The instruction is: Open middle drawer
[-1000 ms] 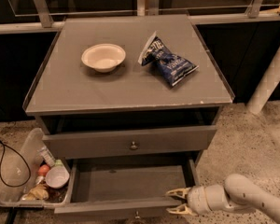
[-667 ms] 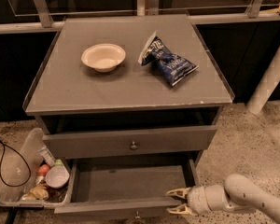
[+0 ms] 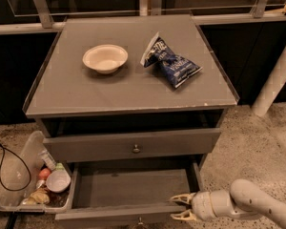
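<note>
The middle drawer (image 3: 128,187) is pulled out below a closed drawer front that has a round knob (image 3: 136,148). Its grey inside is empty, and its own knob (image 3: 140,221) shows at the bottom edge of the view. My gripper (image 3: 181,207) reaches in from the lower right at the right end of the drawer's front panel. The yellowish fingers (image 3: 180,197) are spread apart, one on each side of the panel's top edge. No third drawer front is in view.
A white bowl (image 3: 105,57) and a blue chip bag (image 3: 171,63) lie on the cabinet top (image 3: 86,89). A clear bin (image 3: 19,175) of items sits on the floor at the left with a black cable (image 3: 5,156). A white post (image 3: 276,80) stands at the right.
</note>
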Robot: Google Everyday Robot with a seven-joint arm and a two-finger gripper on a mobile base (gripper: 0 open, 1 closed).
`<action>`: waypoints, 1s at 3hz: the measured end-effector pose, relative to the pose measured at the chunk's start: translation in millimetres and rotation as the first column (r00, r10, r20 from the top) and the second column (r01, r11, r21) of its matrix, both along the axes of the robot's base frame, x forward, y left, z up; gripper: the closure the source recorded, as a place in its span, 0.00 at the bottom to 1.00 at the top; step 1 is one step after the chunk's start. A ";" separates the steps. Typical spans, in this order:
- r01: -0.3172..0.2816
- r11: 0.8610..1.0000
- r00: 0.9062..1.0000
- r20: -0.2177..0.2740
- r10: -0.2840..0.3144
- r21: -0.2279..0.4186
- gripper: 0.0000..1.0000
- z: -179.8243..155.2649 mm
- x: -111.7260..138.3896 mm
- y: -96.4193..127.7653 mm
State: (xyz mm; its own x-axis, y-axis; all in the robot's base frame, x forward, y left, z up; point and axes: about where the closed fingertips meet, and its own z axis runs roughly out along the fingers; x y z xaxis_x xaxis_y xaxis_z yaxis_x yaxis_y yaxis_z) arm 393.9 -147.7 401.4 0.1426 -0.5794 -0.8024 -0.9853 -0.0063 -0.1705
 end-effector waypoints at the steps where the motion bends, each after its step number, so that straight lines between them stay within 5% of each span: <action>1: 0.000 1.000 1.000 0.000 0.000 0.000 0.81 0.0 0.0 0.0; 3: 0.000 1.000 1.000 0.000 0.000 0.000 0.34 0.0 0.0 0.1</action>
